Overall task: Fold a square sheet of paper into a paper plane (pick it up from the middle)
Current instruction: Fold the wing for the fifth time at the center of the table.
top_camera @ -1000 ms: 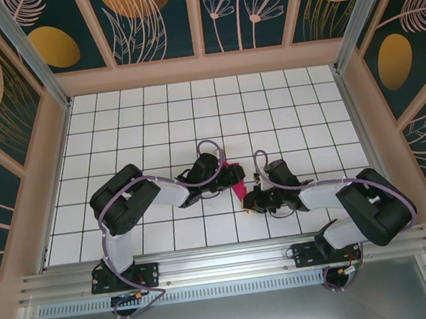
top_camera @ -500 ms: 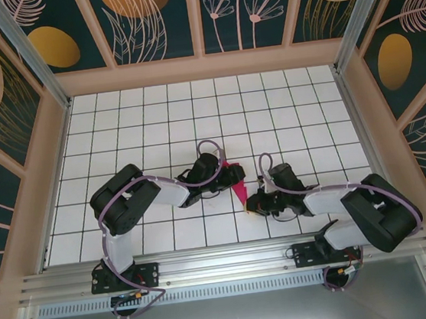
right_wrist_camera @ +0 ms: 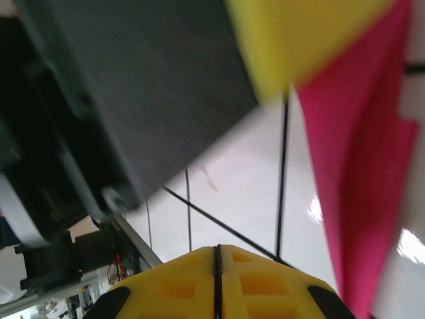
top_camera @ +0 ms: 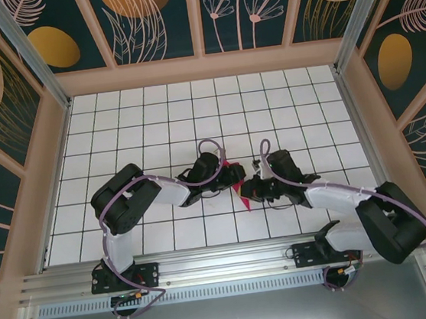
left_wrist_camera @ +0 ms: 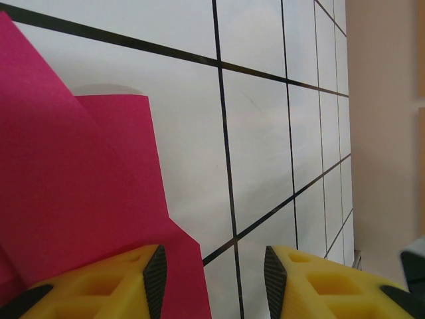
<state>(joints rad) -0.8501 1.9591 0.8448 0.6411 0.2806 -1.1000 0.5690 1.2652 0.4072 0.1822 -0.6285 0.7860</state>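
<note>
Magenta paper point(left_wrist_camera: 66, 186) creased, layered (tip seemingly pointed); left gripper point(left_wrist_camera: 214, 269) jaws parted, right gripper point(right_wrist_camera: 216, 259) clenched.

Lab test cell, gridded table point(top_camera: 154, 112), aluminium frame point(top_camera: 225, 262)

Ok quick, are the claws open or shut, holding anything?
Left gripper: open, folded pink paper by one finger, not pinched.
Right gripper: shut, holding nothing.
</note>
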